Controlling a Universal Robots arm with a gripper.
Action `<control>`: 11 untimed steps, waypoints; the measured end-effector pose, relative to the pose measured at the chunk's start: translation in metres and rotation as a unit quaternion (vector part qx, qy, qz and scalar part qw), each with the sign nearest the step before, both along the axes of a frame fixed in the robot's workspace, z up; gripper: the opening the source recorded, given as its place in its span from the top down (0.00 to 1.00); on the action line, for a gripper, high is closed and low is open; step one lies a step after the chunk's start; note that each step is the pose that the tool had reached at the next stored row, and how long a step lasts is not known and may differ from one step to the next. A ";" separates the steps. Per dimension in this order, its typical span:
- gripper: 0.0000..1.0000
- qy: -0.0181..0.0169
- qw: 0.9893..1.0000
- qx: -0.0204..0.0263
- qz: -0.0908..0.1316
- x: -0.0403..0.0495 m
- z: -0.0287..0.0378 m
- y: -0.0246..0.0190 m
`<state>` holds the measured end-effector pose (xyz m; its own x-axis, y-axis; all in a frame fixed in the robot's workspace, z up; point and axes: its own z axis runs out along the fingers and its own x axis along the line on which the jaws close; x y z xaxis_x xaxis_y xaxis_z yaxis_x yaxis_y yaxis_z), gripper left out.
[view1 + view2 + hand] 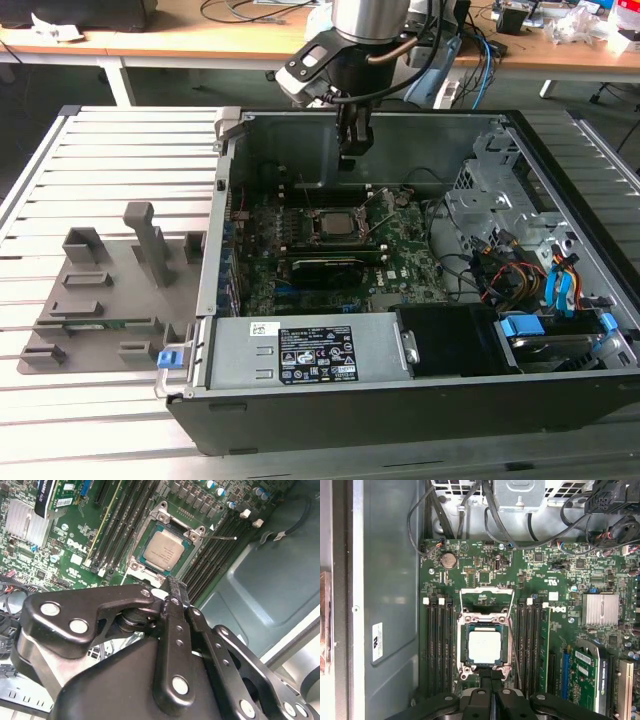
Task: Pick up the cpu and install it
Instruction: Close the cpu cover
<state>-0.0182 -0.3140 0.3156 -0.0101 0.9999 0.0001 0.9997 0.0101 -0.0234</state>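
The cpu [484, 646], a small square chip with a pale silvery top, lies flat inside the black socket frame [462, 652] on the green motherboard [540, 580]. In the second wrist view the cpu [164, 551] appears just beyond my fingertips, and in the exterior view the cpu [335, 222] is in the middle of the open case. My gripper [353, 160] hangs above the board, a little behind the socket in the exterior view. The gripper [492, 674] has its two black fingers pressed together with nothing between them; the gripper [175, 586] is clear of the chip. The socket's metal load plate [487, 597] stands flipped open.
Memory slots [437, 645] flank the socket on both sides. A silver heatsink [601, 609] and an expansion card [585, 672] sit nearby. The case's metal wall [385, 605] runs beside the board, and cables [470, 510] hang above it. A grey fixture tray [110, 290] lies at the exterior view's left.
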 end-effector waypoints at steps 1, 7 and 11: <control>0.89 0.000 1.000 0.001 0.000 0.0000 -0.0001 0.0001; 0.89 0.000 1.000 0.001 0.000 0.0114 -0.0004 0.0000; 0.89 0.000 1.000 0.001 0.000 0.0341 -0.0006 0.0001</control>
